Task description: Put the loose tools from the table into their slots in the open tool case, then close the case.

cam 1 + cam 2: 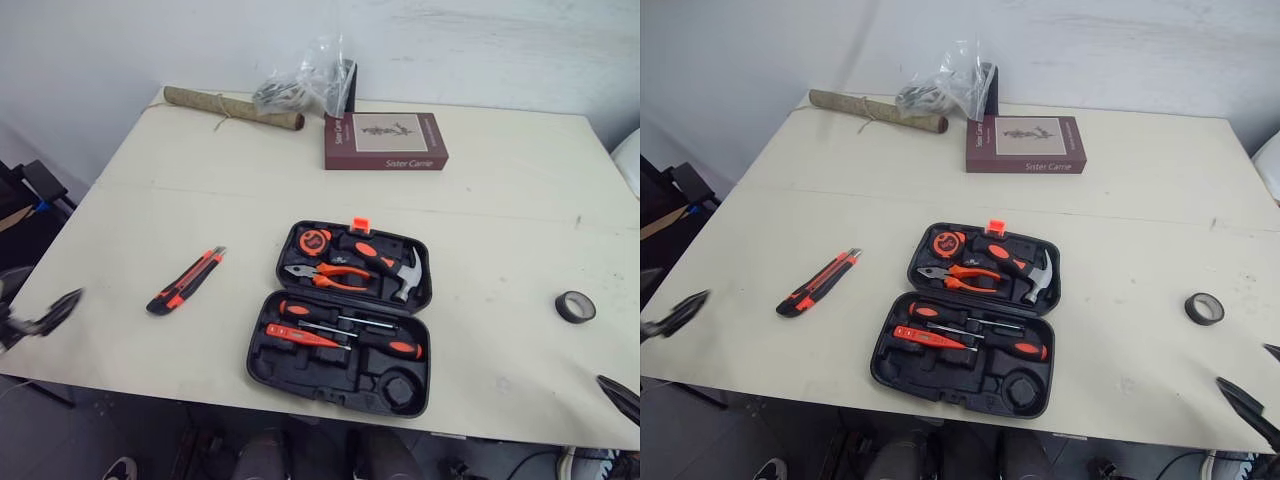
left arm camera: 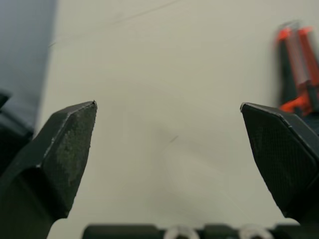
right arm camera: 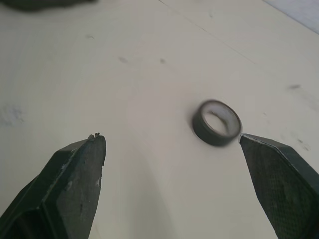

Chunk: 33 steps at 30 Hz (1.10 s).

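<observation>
The open black tool case [image 1: 345, 316] lies at the table's front middle, holding a hammer, pliers, a tape measure and screwdrivers. An orange-and-black utility knife [image 1: 186, 280] lies loose to its left, also seen as the knife [image 2: 298, 64] in the left wrist view. A black tape roll [image 1: 575, 306] lies loose at the right, and the same roll [image 3: 217, 122] appears ahead of the right fingers. My left gripper [image 1: 40, 318] hovers open at the table's front left edge. My right gripper [image 1: 1252, 392] is open at the front right edge, near the roll.
At the back of the table lie a maroon book [image 1: 385, 141], a clear plastic bag of small parts [image 1: 305, 88] and a cardboard roll tied with string [image 1: 232, 108]. Bare tabletop [image 1: 500, 220] surrounds the case.
</observation>
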Each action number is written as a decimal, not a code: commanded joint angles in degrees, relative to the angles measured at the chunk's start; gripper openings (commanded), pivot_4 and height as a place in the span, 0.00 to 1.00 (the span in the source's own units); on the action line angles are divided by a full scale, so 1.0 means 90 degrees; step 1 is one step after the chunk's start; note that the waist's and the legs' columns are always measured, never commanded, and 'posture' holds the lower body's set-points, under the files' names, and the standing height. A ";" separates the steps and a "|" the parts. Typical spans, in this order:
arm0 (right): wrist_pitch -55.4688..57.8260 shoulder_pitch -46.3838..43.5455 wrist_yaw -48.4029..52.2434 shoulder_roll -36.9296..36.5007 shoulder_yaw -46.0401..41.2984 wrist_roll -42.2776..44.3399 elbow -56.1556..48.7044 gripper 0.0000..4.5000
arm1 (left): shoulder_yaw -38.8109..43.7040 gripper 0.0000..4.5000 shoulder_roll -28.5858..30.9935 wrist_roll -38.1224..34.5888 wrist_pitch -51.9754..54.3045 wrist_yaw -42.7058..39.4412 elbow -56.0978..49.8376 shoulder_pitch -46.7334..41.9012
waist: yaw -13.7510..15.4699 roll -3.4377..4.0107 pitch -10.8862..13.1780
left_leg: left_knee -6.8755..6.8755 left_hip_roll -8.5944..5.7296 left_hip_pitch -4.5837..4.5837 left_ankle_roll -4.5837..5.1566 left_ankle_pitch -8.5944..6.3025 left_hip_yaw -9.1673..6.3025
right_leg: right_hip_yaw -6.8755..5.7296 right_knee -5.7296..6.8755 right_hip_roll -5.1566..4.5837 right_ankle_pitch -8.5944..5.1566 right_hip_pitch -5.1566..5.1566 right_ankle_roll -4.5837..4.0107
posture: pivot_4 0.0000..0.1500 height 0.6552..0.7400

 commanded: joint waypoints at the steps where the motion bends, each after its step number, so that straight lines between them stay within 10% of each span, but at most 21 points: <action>1: -0.0389 0.0071 -0.0098 -0.0020 -0.0202 0.0014 0.0344 1.00 | 0.0309 0.99 0.0148 -0.0097 -0.0253 -0.0083 0.0081 0.0242 | -0.0009 -0.0003 -0.0001 | 0.0000 0.0000 0.0000 -0.0002 -0.0001 -0.0001 | 0.0000 0.0000 -0.0002 0.0000 0.0000 -0.0001 | 1.00 1.00; 22: 0.1468 -0.1738 -0.0429 0.1108 0.3082 0.1227 -0.4547 1.00 | -0.1529 0.99 0.0052 -0.0802 0.2303 -0.0801 -0.2095 -0.0108 | -0.0005 0.0014 -0.0003 | 0.0005 0.0003 -0.0008 -0.0016 -0.0001 -0.0008 | -0.0005 0.0040 0.0001 -0.0007 -0.0019 -0.0013 | 1.00 1.00; 33: 0.0884 -0.1940 0.0439 0.1116 0.3605 0.0880 -0.3969 1.00 | -0.3176 0.99 -0.0338 -0.0263 0.3087 0.0182 -0.2427 -0.1755 | -0.0055 -0.0016 -0.0003 | 0.0017 -0.0003 -0.0013 -0.0044 0.0021 -0.0004 | -0.0002 0.0057 0.0007 -0.0005 -0.0018 -0.0010 | 1.00 1.00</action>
